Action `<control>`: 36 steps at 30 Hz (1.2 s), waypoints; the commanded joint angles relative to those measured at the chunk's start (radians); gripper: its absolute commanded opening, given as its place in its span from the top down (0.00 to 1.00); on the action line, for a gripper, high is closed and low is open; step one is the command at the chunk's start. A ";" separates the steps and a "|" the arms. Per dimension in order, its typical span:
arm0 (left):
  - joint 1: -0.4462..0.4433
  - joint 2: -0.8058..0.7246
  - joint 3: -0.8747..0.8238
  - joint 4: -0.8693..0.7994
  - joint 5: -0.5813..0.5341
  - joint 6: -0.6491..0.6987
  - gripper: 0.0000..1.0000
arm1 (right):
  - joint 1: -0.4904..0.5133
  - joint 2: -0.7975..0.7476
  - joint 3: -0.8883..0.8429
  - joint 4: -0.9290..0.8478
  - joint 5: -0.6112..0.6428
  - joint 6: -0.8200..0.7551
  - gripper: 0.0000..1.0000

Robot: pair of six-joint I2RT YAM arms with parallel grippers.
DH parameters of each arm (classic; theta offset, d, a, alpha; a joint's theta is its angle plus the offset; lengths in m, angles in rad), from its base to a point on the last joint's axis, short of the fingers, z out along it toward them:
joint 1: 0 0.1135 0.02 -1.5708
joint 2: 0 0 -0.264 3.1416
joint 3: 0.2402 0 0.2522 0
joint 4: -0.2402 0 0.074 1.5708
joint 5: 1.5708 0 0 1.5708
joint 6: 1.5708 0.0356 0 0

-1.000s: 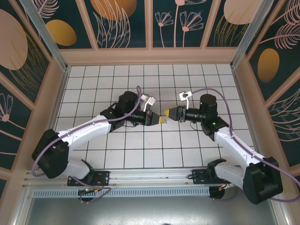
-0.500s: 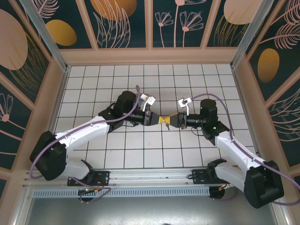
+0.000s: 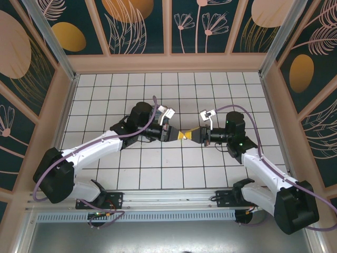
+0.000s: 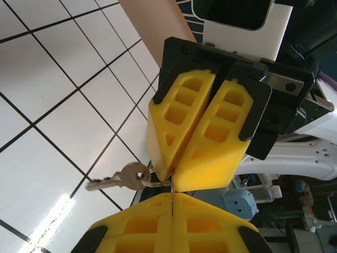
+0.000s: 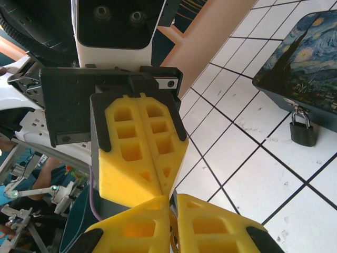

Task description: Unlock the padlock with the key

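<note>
My two yellow-fingered grippers meet tip to tip above the middle of the tiled floor. The left gripper (image 3: 179, 135) is shut, with a thin metal blade of the key bunch pinched between its fingertips (image 4: 158, 203). The right gripper (image 3: 188, 135) is still slightly open at the ring of the same bunch. One grey key (image 4: 113, 179) hangs free to the side of the ring. In the right wrist view, the small dark padlock (image 5: 303, 128) hangs with its shackle closed on the front of a blue-and-yellow swirl-painted box (image 5: 303, 58), well away from both grippers.
The white tiled floor (image 3: 158, 174) is fenced by wooden walls (image 3: 168, 62) on three sides. Both arms reach in from the near edge, their purple cables (image 3: 231, 108) looping above the wrists.
The right gripper moved left to meet the left gripper's tips and partly closed its jaws at the key ring. The left arm shifted only slightly.
</note>
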 commanded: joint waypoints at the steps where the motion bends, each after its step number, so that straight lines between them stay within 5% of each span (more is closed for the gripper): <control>1: 0.005 -0.012 -0.008 0.055 0.006 0.014 1.00 | 0.021 -0.016 -0.024 0.033 -0.060 0.010 0.91; 11: 0.007 -0.010 -0.015 0.082 0.019 0.008 1.00 | 0.037 -0.036 -0.043 0.062 -0.086 0.033 0.81; 18: 0.008 -0.021 -0.031 0.080 0.020 0.013 1.00 | 0.050 -0.039 -0.043 0.086 -0.087 0.044 0.99; 22: 0.018 -0.015 -0.035 0.078 -0.002 0.005 1.00 | 0.061 -0.047 -0.061 0.147 -0.100 0.080 1.00; 23: 0.025 -0.009 -0.036 0.077 -0.012 -0.004 0.97 | 0.061 -0.052 -0.069 0.170 -0.097 0.094 1.00; 27: 0.084 -0.006 -0.063 0.105 -0.093 -0.075 0.55 | 0.058 -0.064 -0.090 0.150 -0.040 0.088 1.00; 31: 0.142 -0.030 -0.092 0.105 -0.186 -0.124 0.45 | 0.048 -0.063 -0.103 0.096 0.052 0.078 1.00; 36: 0.145 -0.067 -0.047 -0.221 -0.594 -0.065 0.45 | 0.045 -0.041 -0.112 0.098 0.223 0.171 1.00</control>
